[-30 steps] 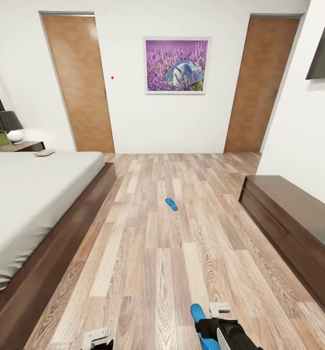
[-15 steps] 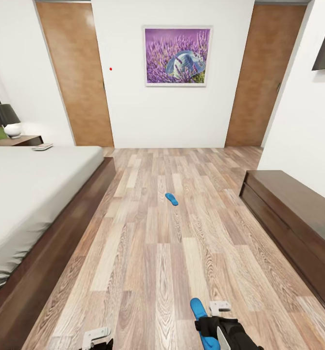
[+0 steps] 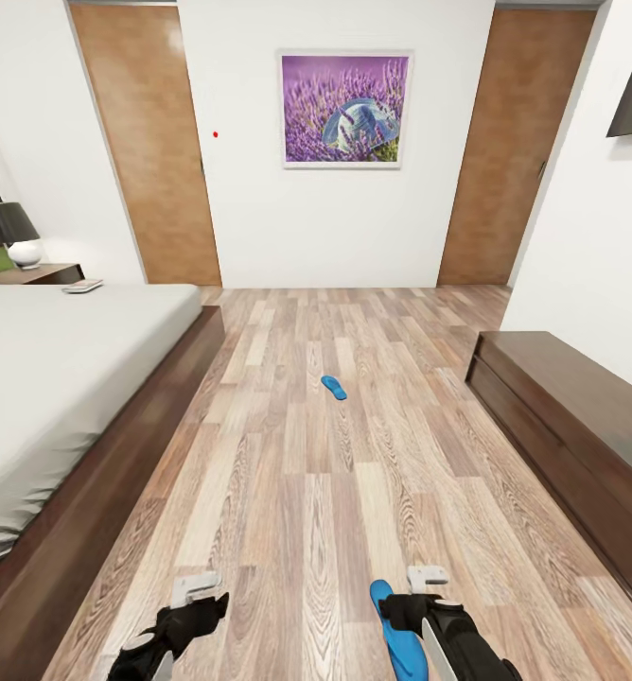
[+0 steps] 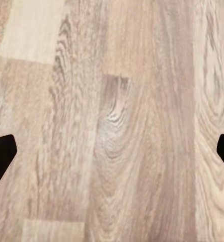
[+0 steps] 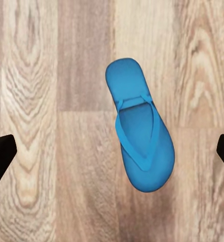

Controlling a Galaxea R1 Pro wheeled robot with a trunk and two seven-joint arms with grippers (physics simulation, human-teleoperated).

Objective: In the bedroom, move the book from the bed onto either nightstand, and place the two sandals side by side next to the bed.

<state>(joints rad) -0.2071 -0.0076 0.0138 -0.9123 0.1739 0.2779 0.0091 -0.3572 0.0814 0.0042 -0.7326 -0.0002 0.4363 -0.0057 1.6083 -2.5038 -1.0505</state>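
Under my right claw (image 5: 112,154) lay one blue sandal (image 5: 139,130), flat on the wood floor (image 5: 31,101), and my wrist camera looked straight down on it. The claw's two dark fingertips showed far apart at the frame's edges, so that claw was released and gripped nothing. By my reckoning I was at the sandal step, poised to pick this one up; the next move called for me to lower the claw, bring the sandal squarely between the fingers and close across its narrow width, since it sat a little off centre and slightly skewed.

My left claw (image 4: 112,151) was likewise spread wide over bare planks, with nothing beneath it.

From my head camera I got what the wrists could not give me: the second sandal (image 3: 333,387) lay well apart, farther up the floor, between the bed (image 3: 61,378) on my left and a long low cabinet (image 3: 581,426) on my right. A flat thing that I took for the book (image 3: 83,286) rested at the bed's far corner, just beside the nightstand (image 3: 32,274) with its lamp (image 3: 15,236). The same view caught the near sandal partly behind my right arm, whereas the wrist camera showed its strap and whole outline.
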